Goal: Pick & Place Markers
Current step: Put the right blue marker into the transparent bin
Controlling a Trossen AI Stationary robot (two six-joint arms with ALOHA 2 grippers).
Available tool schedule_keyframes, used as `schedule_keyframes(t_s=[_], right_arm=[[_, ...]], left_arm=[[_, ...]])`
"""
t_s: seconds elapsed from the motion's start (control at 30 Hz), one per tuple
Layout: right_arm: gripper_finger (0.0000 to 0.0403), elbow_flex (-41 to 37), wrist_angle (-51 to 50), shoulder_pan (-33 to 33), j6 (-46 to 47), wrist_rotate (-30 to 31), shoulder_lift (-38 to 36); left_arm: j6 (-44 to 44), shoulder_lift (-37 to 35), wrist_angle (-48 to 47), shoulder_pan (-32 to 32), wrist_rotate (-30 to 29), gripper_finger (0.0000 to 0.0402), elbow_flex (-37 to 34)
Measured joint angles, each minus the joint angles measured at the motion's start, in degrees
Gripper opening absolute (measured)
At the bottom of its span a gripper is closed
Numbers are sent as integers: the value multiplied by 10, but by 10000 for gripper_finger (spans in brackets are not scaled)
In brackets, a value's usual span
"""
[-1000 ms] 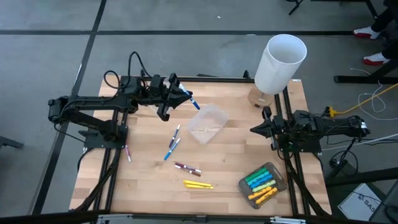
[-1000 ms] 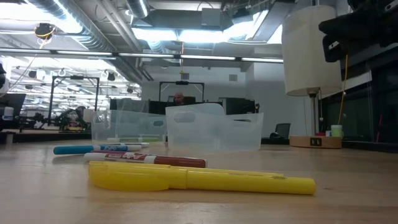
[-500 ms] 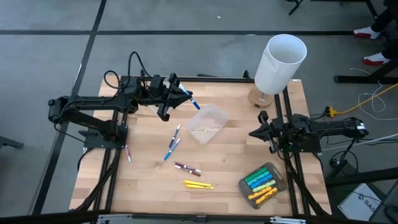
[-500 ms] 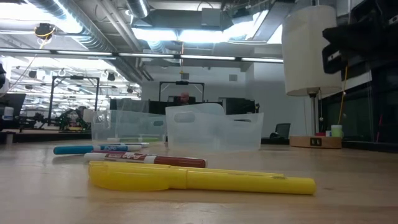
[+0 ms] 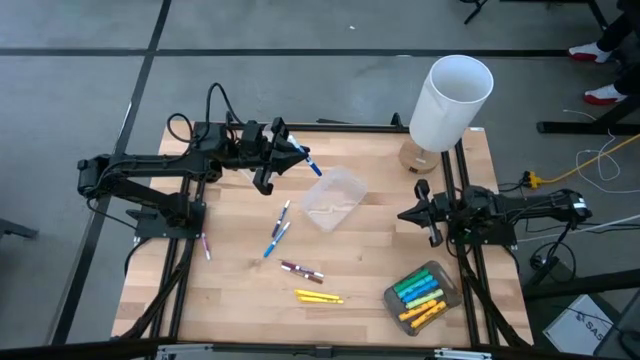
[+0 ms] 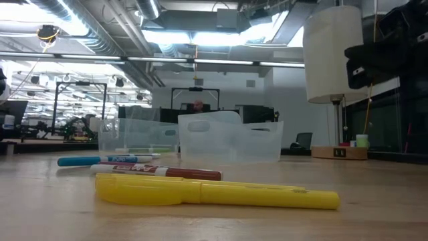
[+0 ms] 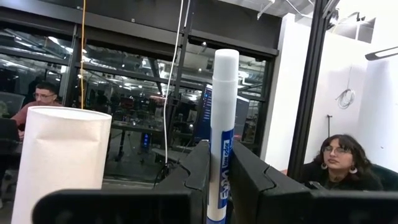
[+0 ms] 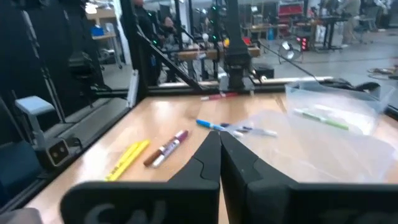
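Carefully, with my left gripper [image 5: 293,152] clamped on the blue-capped white marker [image 7: 222,134], I should centre it over the clear tub [image 5: 333,197] mid-frame before letting go, while my right gripper [image 5: 405,215] waits pinched shut and empty at right.

Blue print "EXPO" readable on white barrel of marker [image 7: 222,155] clamped between left gripper [image 7: 216,180] fingers, lettering running along barrel. Maroon marker [image 6: 157,171] on table, low view: white label with print, too small to read. No other legible text, numbers or signs.
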Motion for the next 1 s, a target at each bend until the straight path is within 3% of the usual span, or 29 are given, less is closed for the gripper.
schedule_keyframes(t_s=[1.0], right_arm=[[5, 1, -92, 0, -21, 32, 0]], left_arm=[[-1, 0, -2, 0, 15, 32, 0]])
